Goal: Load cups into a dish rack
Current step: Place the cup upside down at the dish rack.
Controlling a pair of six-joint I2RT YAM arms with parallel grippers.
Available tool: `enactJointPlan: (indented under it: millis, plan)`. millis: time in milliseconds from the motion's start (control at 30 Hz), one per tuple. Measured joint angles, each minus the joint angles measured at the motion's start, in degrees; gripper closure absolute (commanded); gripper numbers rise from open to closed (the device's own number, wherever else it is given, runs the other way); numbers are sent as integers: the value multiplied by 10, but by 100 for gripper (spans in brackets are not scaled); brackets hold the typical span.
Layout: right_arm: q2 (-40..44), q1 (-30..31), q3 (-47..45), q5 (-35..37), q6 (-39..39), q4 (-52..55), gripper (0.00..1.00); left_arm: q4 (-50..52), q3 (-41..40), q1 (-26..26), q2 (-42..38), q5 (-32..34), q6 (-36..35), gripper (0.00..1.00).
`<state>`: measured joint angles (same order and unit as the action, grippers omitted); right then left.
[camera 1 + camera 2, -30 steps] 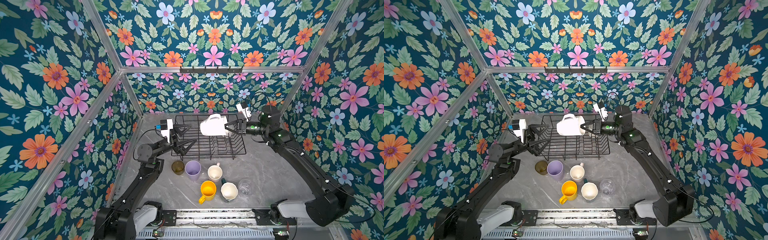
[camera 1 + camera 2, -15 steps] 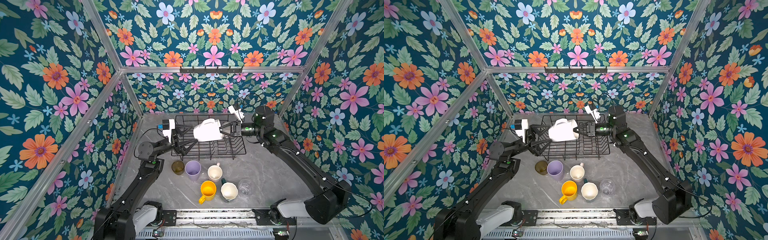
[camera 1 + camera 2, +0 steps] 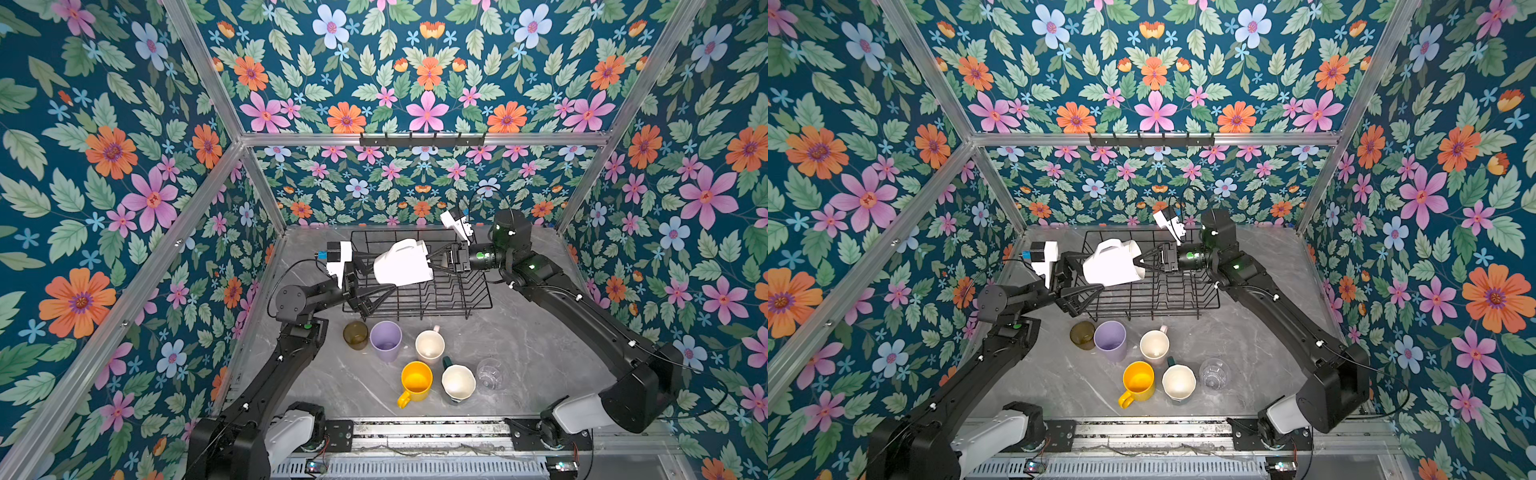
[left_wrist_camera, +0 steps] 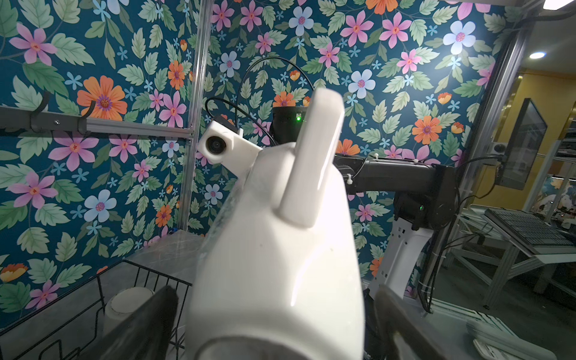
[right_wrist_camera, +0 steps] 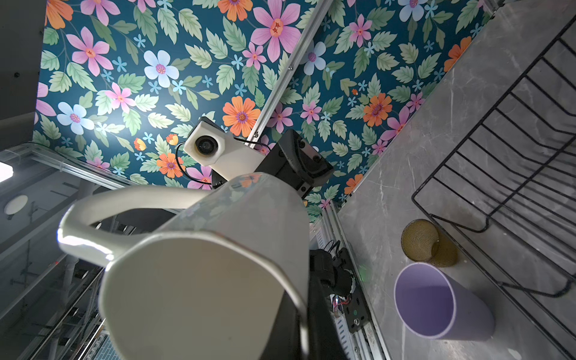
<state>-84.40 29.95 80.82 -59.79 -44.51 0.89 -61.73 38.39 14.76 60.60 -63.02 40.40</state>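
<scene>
The right gripper's [image 3: 432,266] fingers pinch the rim of the white mug [image 3: 401,262], which hangs on its side, handle up, above the rack's [image 3: 465,299] left part. The left gripper's [image 3: 379,277] fingers stand spread wide on either side of the mug's base, not clamped on it. A pale cup [image 4: 127,304] sits upturned inside the rack. In front of the rack stand an olive tumbler [image 3: 355,334], lilac tumbler [image 3: 385,340], pink mug [image 3: 429,345], yellow mug [image 3: 416,381], green mug [image 3: 458,383] and glass [image 3: 488,373].

The left arm [image 3: 266,374] and the right arm [image 3: 582,316] are black, with round joints, green lights [image 3: 532,266] and white covers [image 3: 582,412] at the bottom. Each wrist has a white camera block [image 3: 338,259] with a round dark lens [image 4: 214,145]. The left gripper [image 4: 274,330] and the right gripper [image 3: 434,264] have thin black fingers.
</scene>
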Motion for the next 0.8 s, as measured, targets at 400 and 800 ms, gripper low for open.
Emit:
enactJointPlan:
  millis: [400, 800]
  plan:
    - [-39, 22, 19, -16, -15, -24, 100, -16, 0, 0, -5, -14, 15, 1]
    - [-62, 34, 26, -36, -37, -56, 100, -61, 0, 0, 9, -25, 46, 5]
